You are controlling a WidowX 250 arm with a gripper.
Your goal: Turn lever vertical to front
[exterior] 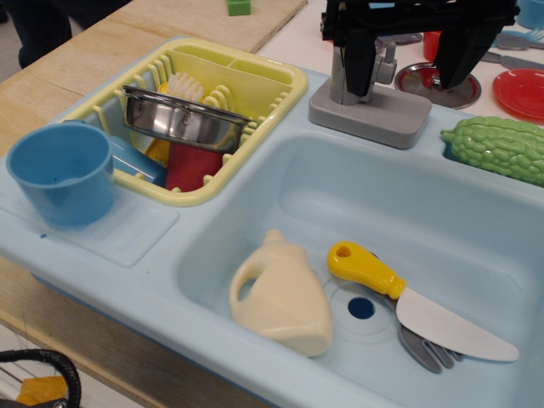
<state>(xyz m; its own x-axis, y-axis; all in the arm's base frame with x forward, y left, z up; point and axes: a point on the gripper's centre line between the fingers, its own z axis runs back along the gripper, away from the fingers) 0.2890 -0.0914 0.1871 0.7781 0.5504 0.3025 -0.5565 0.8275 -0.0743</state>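
Single view, from above the front edge of the toy sink.

Tool [412, 72]: black, two-fingered, hanging at the top of the frame over the tap. Fingers stood wide apart, one on each side of the tap column, holding nothing; the left-hand finger [361, 64] crossed in front of the column.

Tap [370, 106]: grey, upright column on a rectangular base, seated on the back rim of the sink.

Lever [388, 64]: small grey handle jutting from the right of the column, between the two fingers. It seemed to stand upright, though the tool hid much of it, and I could not tell whether either finger touched it.

Sink [255, 170]: pale blue, basin at right. In the basin: a cream bottle [280, 297] with a loop handle, lying on its side; a knife [421, 306] with a yellow handle, its blade laid over a grey fork [425, 348]; both beside the blue drain hole [361, 308].

Drying rack [255, 76]: yellow, at the left rear. It held a steel pot [183, 119], tilted, a white brush [185, 87] behind it and a red item [191, 166] beneath.

Blue cup [64, 174]: upright on the left ledge.

Green bumpy vegetable [497, 149]: on the right rim.

Tabletop [110, 42]: wooden; behind the tap lay a round silver lid [416, 81] and a red plate [523, 93].
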